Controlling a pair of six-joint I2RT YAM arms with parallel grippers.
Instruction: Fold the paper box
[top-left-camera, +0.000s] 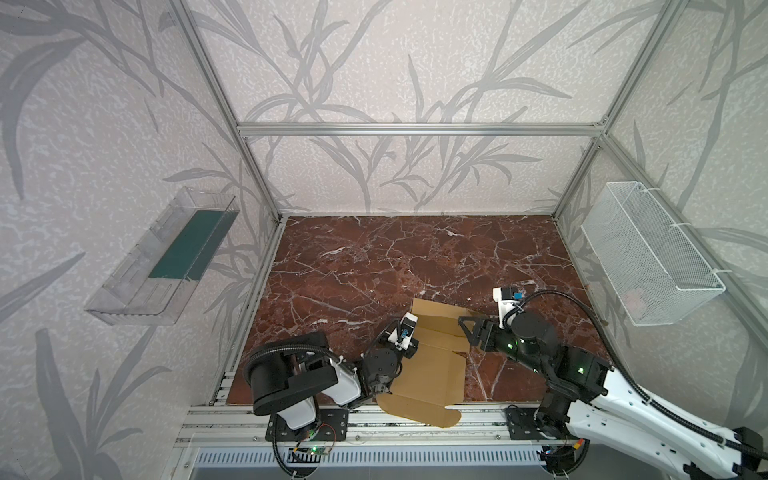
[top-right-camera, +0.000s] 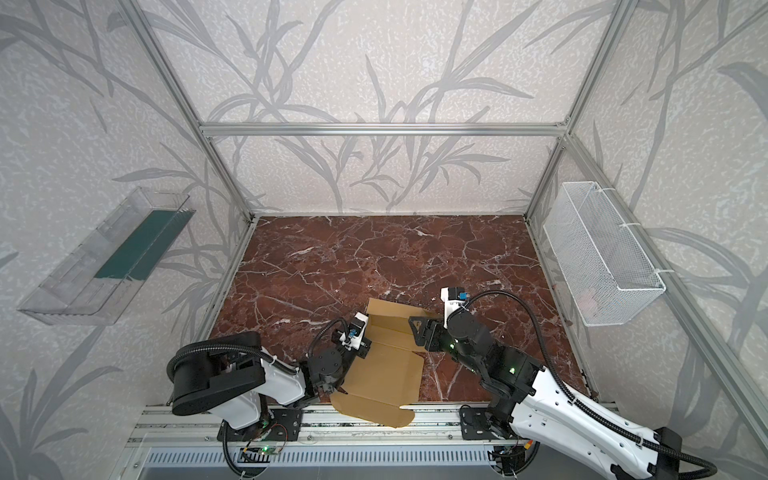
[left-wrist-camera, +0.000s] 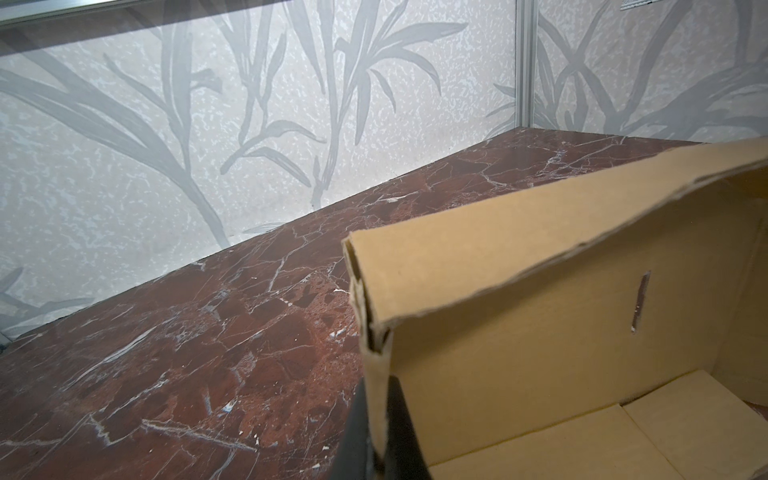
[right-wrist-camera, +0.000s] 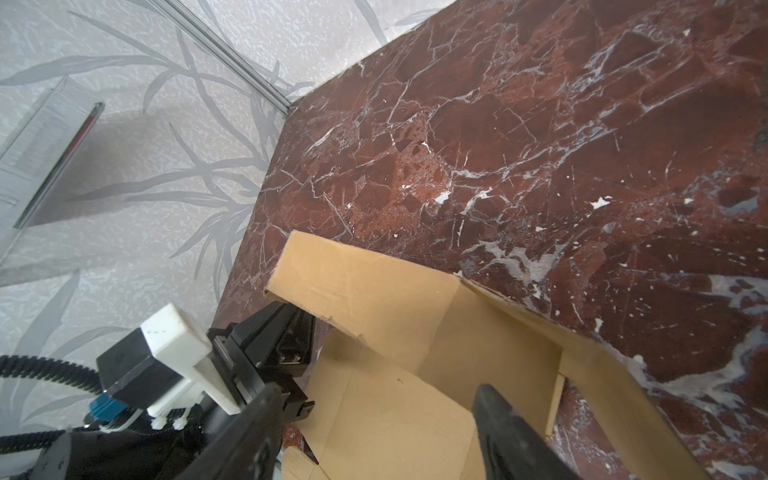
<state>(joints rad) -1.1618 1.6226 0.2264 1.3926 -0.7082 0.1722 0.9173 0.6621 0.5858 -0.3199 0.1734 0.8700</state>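
Note:
The paper box (top-left-camera: 432, 374) (top-right-camera: 386, 374) is plain tan cardboard, partly folded, lying near the front middle of the marble table (top-left-camera: 374, 257). Its near flap hangs over the front rail. My left gripper (top-left-camera: 415, 347) (top-right-camera: 365, 347) (left-wrist-camera: 376, 399) is shut on the box's raised left wall (left-wrist-camera: 540, 332), one finger on each face. My right gripper (top-left-camera: 465, 330) (top-right-camera: 417, 328) (right-wrist-camera: 378, 395) hovers open over the box's right side (right-wrist-camera: 415, 415), with nothing between its fingers. A folded flap (right-wrist-camera: 365, 286) stands at the box's far end.
A clear plastic bin (top-left-camera: 166, 266) hangs on the left wall and a white wire basket (top-left-camera: 648, 257) on the right wall. An aluminium rail (top-left-camera: 374, 419) runs along the table's front edge. Frame posts stand at the far corners.

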